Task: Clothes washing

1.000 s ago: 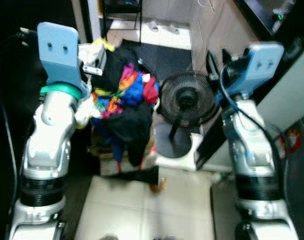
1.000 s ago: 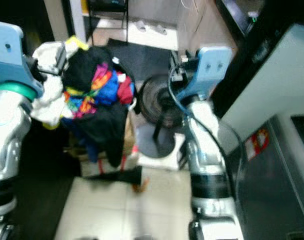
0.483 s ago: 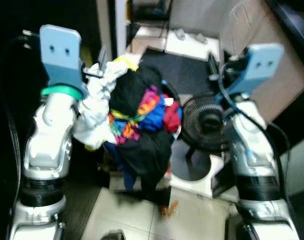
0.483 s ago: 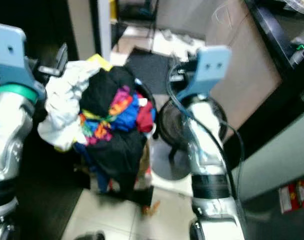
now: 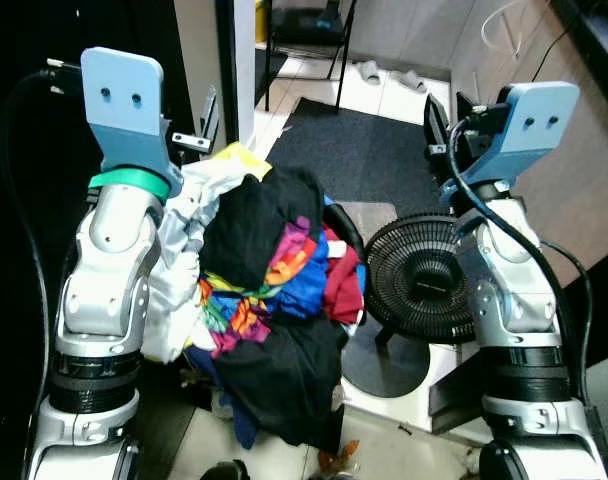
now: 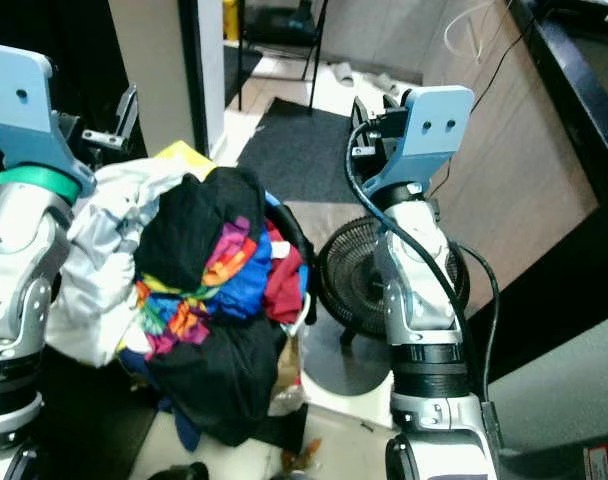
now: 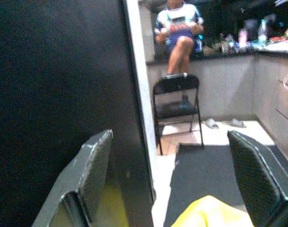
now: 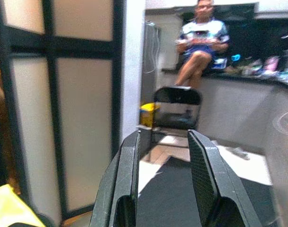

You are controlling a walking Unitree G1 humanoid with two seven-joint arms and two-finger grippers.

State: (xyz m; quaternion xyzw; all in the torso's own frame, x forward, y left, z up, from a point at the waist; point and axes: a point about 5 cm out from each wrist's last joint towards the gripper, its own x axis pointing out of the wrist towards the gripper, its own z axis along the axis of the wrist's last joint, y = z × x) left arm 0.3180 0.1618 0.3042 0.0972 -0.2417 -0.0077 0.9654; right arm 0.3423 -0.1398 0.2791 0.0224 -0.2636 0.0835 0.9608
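A heaped laundry pile (image 5: 264,270) of black, rainbow-coloured, blue and red clothes sits in a basket whose black rim (image 5: 346,228) shows on its right side. A white garment (image 5: 179,270) hangs down the pile's left side against my left arm, and a yellow piece (image 7: 205,213) lies on top. My left gripper (image 7: 170,142) is raised above the pile's far left corner, fingers wide open with nothing between them. My right gripper (image 8: 163,135) is raised to the right of the basket, above the fan, open by a narrow gap and holding nothing.
A black floor fan (image 5: 419,280) on a round base (image 5: 384,365) stands just right of the basket. Beyond lie a dark mat (image 5: 354,150), slippers (image 5: 389,75) and a folding chair (image 7: 177,99). A person (image 7: 179,28) sits on a counter. A white door post (image 5: 239,60) is at left, wooden cabinets (image 6: 504,180) at right.
The whole picture has shifted and sharpened, so the camera has turned. Both arms stay raised as before, with the pile still between them.
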